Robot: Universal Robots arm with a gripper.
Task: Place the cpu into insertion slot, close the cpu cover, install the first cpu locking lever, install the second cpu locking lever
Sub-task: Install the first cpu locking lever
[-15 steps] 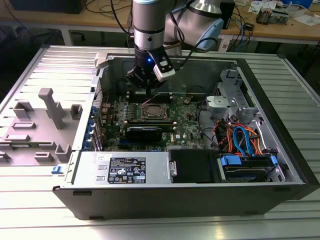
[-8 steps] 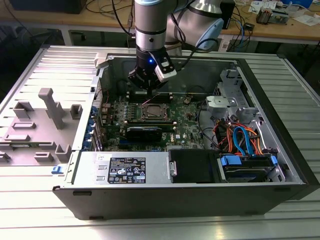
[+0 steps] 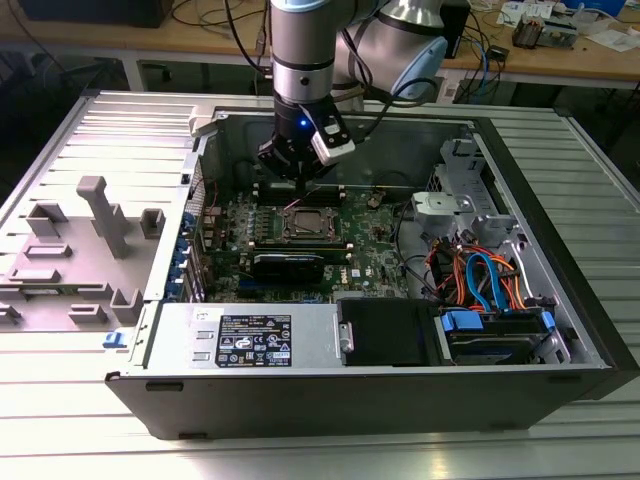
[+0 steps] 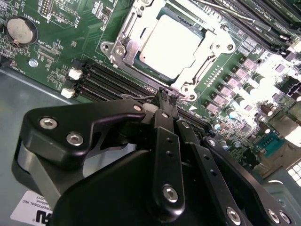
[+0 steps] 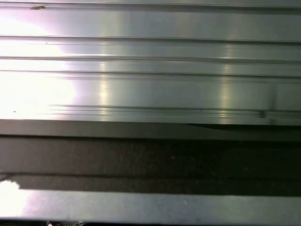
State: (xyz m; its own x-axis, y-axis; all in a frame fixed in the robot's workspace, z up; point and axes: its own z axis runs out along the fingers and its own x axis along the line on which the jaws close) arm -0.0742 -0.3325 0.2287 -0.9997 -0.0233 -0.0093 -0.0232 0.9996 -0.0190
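Note:
The cpu [image 4: 171, 44], a silver-grey square, lies in the insertion slot [image 3: 305, 225] on the green motherboard [image 3: 370, 240]. The cpu cover [image 4: 129, 37], a silver frame, lies flat around it with the chip showing through its window. My gripper [image 3: 297, 172] hangs just above the board, a little behind the slot in the exterior view. In the second wrist view the black fingers [image 4: 162, 122] meet at their tips, so the gripper [image 4: 164, 98] is shut with nothing in it, over the memory slots beside the socket. I cannot tell how the locking levers stand.
Long black memory slots [image 4: 113, 77] flank the socket. A black card [image 3: 288, 265] lies nearer the front. Drive cage and coloured cables [image 3: 480, 280] fill the exterior view's right, the power supply [image 3: 250, 340] the front. Grey fixture blocks [image 3: 100, 215] stand on the ribbed table [image 5: 150, 70].

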